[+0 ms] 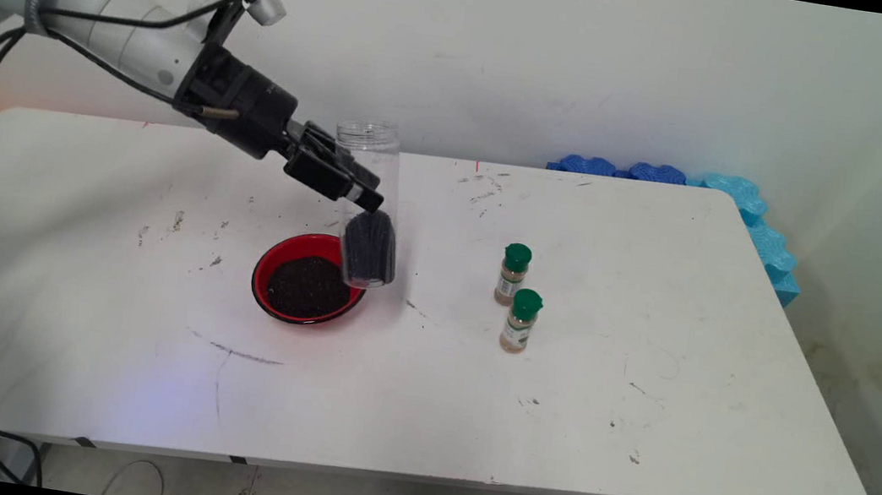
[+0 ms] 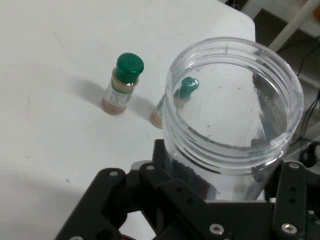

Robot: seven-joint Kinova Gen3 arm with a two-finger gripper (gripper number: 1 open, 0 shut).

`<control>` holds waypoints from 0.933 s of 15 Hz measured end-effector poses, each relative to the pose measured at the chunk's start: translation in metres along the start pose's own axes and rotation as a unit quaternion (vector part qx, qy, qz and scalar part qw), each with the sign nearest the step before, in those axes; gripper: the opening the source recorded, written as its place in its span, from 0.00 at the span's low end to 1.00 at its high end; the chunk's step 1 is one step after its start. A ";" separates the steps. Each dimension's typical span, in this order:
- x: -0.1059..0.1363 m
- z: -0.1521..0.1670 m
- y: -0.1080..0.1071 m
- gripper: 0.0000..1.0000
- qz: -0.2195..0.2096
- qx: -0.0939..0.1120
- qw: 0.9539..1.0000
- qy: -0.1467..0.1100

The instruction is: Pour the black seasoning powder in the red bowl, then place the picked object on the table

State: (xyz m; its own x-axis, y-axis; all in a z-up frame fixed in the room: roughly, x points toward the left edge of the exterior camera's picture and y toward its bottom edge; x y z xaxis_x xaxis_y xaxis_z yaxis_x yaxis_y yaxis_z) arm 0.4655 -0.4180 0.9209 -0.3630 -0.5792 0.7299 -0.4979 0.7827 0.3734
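Near the frame's lower edge, the front rim of the white table [image 1: 379,461], scuffed with dark marks and thin pencil-like lines. A little above that, at centre-left, a red bowl [image 1: 308,279] filled with dark granules. Right of centre, two small spice bottles with green caps: the nearer bottle [image 1: 521,320] just below and right of the farther bottle [image 1: 512,274], close together, both upright; touching or apart cannot be told. In the hand view, the same pair at upper left, one bottle [image 2: 121,84] in plain sight, the other [image 2: 176,100] seen partly through clear plastic.

Over the bowl's right rim, a clear plastic jar [image 1: 368,204], mouth up and without a lid, leaning slightly, a layer of dark granules settled in its bottom, its base hanging above the bowl's edge. Clamped across the jar's middle from the left, the black gripper [image 1: 359,190], fingers closed against the jar's sides. In the hand view, the jar [image 2: 232,115] filling the right half, its threaded open mouth toward the camera, black linkage below it.

Farther back, at upper left, the white arm with black cables. At the table's far right corner, blue foam pieces [image 1: 721,191] along the wall.
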 end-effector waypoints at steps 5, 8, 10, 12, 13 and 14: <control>0.010 0.009 0.004 0.00 0.141 0.023 0.990 -0.004; 0.012 0.018 0.006 0.00 0.199 0.036 0.979 -0.008; 0.012 0.026 0.008 0.00 0.218 0.043 0.975 -0.008; 0.010 0.036 0.009 0.00 0.231 0.048 0.972 -0.006; 0.009 0.041 0.010 0.00 0.234 0.050 0.971 -0.005; 0.008 0.046 0.011 0.00 0.237 0.052 0.970 -0.003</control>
State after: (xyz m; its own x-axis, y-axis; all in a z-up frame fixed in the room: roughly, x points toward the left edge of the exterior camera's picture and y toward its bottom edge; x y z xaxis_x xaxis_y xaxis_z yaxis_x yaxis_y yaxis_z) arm 0.4209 -0.4250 0.9042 -0.5752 -0.1624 0.8018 -0.3504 0.9345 -0.0621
